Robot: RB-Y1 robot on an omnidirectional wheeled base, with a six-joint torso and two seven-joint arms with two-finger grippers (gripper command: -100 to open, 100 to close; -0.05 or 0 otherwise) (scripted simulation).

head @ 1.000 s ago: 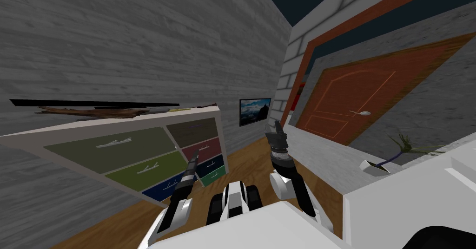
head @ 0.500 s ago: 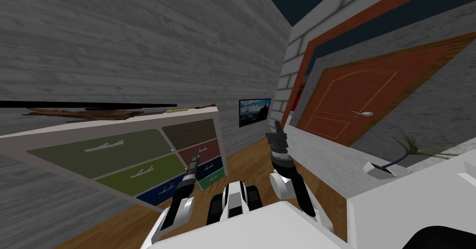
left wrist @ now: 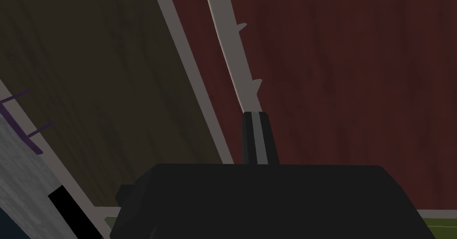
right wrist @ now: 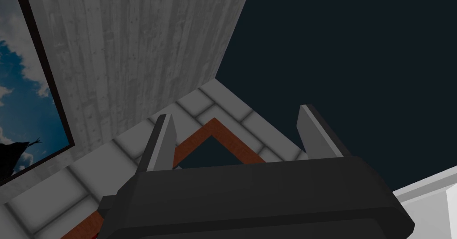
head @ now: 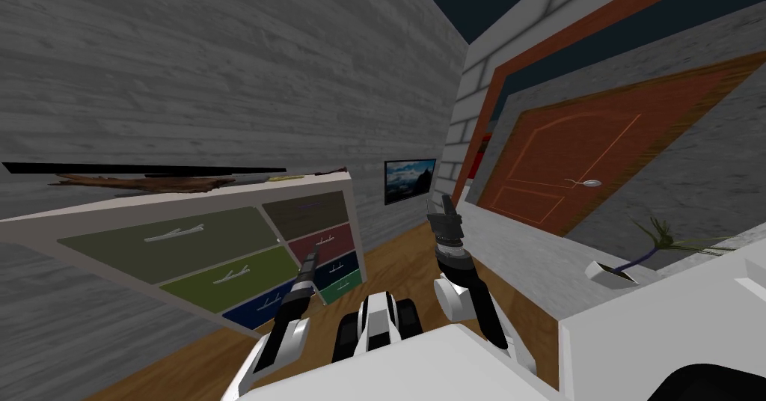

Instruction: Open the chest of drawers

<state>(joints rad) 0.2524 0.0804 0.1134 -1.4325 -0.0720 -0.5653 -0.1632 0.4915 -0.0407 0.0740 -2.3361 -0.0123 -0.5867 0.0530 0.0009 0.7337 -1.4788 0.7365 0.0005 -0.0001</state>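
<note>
Grasp step: left gripper (left wrist: 255, 113) fingers pinched shut at the maroon drawer (left wrist: 357, 71) handle (left wrist: 232, 49), 12 o'clock; next, I judge, pull back. Right gripper (right wrist: 236, 116) spread, idle.

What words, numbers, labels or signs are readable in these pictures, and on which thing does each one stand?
None: no word, number or sign can be read. The chest of drawers has plain coloured drawer fronts with bare handles, the framed picture shows only sky, clouds and a dark peak, and the door carries no sign.
</note>
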